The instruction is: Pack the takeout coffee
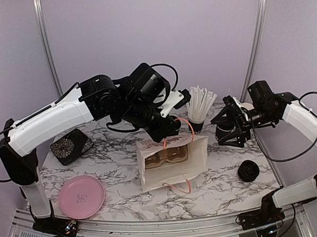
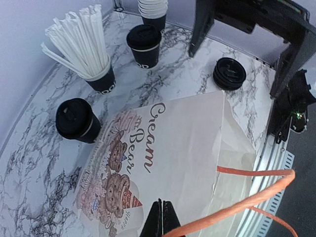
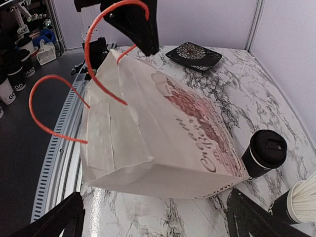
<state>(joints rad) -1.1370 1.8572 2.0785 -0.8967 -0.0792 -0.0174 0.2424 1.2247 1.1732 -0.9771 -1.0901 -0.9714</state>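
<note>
Two lidded black coffee cups show in the left wrist view: one (image 2: pixel 77 120) beside the paper bag (image 2: pixel 173 148), one (image 2: pixel 143 44) further off by my right gripper (image 2: pixel 242 44). The right wrist view shows the cup by the bag (image 3: pixel 264 153). My left gripper (image 2: pixel 162 219) is shut on the bag's orange handle (image 2: pixel 237 205) and holds it up over the bag (image 1: pixel 174 160). My right gripper (image 3: pixel 158 229) is wide open and empty, facing the bag's narrow side. In the top view my left gripper (image 1: pixel 171 130) is over the bag and my right gripper (image 1: pixel 231 131) is right of it.
A black cup of white straws (image 1: pixel 199 112) stands behind the bag. A stack of black lids (image 1: pixel 248 170) lies at the right front. Nested cups (image 2: pixel 153 11) stand at the far edge. A pink plate (image 1: pixel 81 196) and a black patterned dish (image 1: pixel 70 146) lie at the left.
</note>
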